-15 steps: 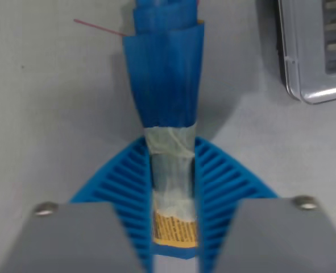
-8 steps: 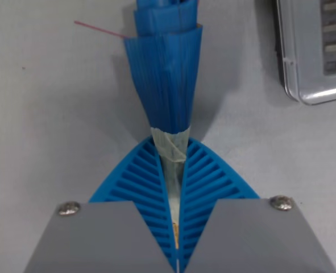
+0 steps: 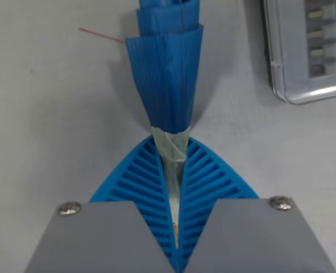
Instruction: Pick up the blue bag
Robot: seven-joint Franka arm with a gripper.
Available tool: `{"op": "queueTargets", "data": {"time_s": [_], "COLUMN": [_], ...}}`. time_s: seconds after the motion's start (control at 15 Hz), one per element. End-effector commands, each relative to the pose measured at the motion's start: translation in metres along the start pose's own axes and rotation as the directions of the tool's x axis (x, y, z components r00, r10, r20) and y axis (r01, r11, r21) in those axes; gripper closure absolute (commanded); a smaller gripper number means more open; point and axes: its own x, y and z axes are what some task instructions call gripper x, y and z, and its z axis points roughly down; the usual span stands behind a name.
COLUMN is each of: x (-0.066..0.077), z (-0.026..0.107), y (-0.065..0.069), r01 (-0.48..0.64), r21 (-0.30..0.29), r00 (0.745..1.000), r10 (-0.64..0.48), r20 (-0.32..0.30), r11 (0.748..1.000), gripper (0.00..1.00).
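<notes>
- Your gripper is clamped on the blue bag, its ribbed blue fingers pinching the taped, clear end between them
- The blue bag fans out from that pinch toward the top of the wrist view, over the grey tabletop
- A thin red line lies on the tabletop at the bag's left
- You see a silver tray at the wrist view's upper right, apart from the bag

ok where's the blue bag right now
In the wrist view the blue bag runs up the centre, its taped end pinched in the shut gripper, with a grey plastic case off to the view's right.
</notes>
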Motion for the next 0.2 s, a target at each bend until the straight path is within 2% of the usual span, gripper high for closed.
{"op": "queueTargets", "data": {"time_s": [0.07,0.2], "x": [-0.0109,-0.0109], "z": [-0.0201,-0.0267], "y": [0.0007,0.001], "r01": [0.019,0.019], "r21": [0.031,0.03], "r00": [0.999,0.999], "r10": [-0.018,-0.018], "r20": [-0.038,-0.039], "r11": [0.999,0.999], "gripper": [1.0,1.0]}}
